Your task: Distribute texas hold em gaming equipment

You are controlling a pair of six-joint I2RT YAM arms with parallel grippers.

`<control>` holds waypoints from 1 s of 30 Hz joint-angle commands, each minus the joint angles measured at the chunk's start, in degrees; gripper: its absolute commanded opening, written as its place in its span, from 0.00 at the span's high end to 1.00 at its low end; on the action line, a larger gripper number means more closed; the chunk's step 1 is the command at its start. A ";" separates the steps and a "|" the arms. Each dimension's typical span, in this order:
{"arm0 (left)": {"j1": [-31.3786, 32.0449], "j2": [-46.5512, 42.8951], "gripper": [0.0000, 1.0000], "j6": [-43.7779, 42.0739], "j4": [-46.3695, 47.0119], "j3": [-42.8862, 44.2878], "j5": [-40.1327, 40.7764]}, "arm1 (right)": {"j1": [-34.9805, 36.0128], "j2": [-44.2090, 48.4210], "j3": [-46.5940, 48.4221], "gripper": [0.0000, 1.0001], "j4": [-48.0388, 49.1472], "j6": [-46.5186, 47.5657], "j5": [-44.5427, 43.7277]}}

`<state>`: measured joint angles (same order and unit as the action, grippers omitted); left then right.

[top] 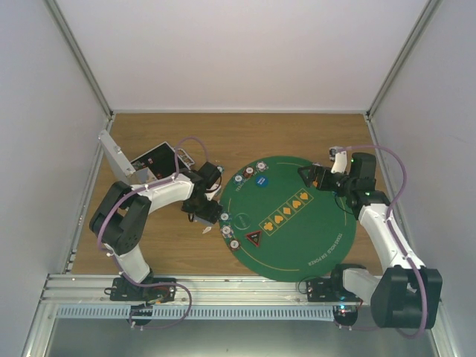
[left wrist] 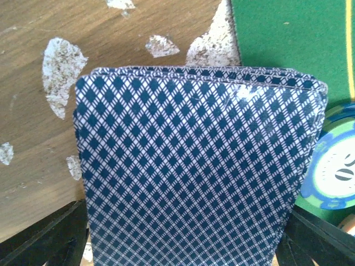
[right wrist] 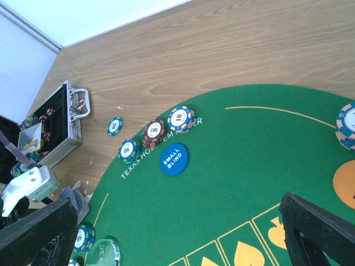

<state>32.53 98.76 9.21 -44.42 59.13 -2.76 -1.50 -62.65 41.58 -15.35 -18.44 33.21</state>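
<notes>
A deck of playing cards [left wrist: 194,166] with blue diamond-patterned backs fills the left wrist view. It spans between the fingers of my left gripper [left wrist: 186,249], which is shut on its side edges, at the left rim of the green mat [top: 297,249]. A blue-green chip [left wrist: 338,172] lies just to its right. My right gripper [right wrist: 183,244] hangs open over the mat's far right with nothing between its fingers. Three chip stacks [right wrist: 154,131] and a blue "small blind" token [right wrist: 174,159] sit at the mat's far left edge. A red-triangle token [top: 253,239] lies near the left rim.
The open silver case [right wrist: 61,127] stands on the wood at the far left, with chips inside. One loose chip [right wrist: 115,126] lies on the wood beside it. Another chip stack [right wrist: 348,126] and an orange token [right wrist: 345,184] sit by my right gripper.
</notes>
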 commanded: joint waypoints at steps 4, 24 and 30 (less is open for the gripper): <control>0.16 -0.17 0.15 1.15 -1.80 1.16 3.89 | 0.35 -0.37 0.93 0.00 1.51 0.86 0.98; -0.17 1.30 0.07 -4.50 -0.12 2.63 2.85 | 0.35 -0.81 1.26 0.00 2.38 -1.03 2.00; -0.19 2.53 0.15 -6.24 0.14 2.87 1.53 | 0.35 -0.76 1.37 0.00 2.40 -1.00 1.59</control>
<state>32.51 99.77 5.21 -45.28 60.84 0.05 -1.50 -63.11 41.58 -14.87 -18.94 34.17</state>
